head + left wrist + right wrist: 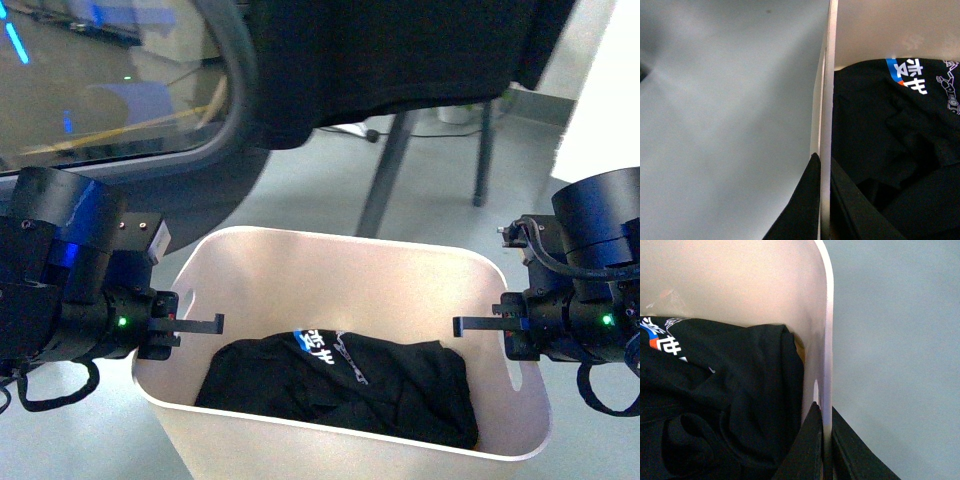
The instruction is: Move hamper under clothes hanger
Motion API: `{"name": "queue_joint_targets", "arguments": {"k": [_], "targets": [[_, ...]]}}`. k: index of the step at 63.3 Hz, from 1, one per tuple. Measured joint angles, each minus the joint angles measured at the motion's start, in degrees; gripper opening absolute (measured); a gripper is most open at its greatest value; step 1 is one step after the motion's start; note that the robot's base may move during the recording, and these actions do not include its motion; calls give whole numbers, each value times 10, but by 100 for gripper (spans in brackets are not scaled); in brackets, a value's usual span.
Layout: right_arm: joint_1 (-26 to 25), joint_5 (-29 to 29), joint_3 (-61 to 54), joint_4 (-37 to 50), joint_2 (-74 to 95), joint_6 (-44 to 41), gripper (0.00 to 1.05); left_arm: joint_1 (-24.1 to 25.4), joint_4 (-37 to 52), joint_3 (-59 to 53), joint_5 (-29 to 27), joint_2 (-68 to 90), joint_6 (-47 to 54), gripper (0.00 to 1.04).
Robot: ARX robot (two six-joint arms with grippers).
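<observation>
The hamper [340, 275] sits between the two arms, with black clothes [340, 385] heaped inside. The left arm [75, 290] has its jaws pinching one short wall, one finger inside the rim and one outside. The right arm [590, 290] has its jaws pinching the opposite wall the same way. Beyond the jaws the hanger [388, 175] shows its grey legs, and a dark garment [380, 60] hangs above the hamper's far rim.

Left end effector [197, 322], right end effector [478, 323] clamping hamper [350, 285].
</observation>
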Motion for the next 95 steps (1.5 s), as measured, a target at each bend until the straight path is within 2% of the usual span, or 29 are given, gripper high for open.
{"name": "queue_joint_targets", "arguments": {"k": [54, 66, 79, 95], "targets": [[0, -1, -1, 0, -1, 0, 3, 0, 0, 0, -1, 0, 0, 4], [-15, 11, -3, 0, -1, 0, 3, -14, 0, 2, 17, 0, 0, 4], [0, 0, -3, 0, -1, -1, 3, -1, 0, 2, -4, 0, 0, 4], [5, -2, -3, 0, -1, 0, 3, 3, 0, 2, -4, 0, 0, 4]]}}
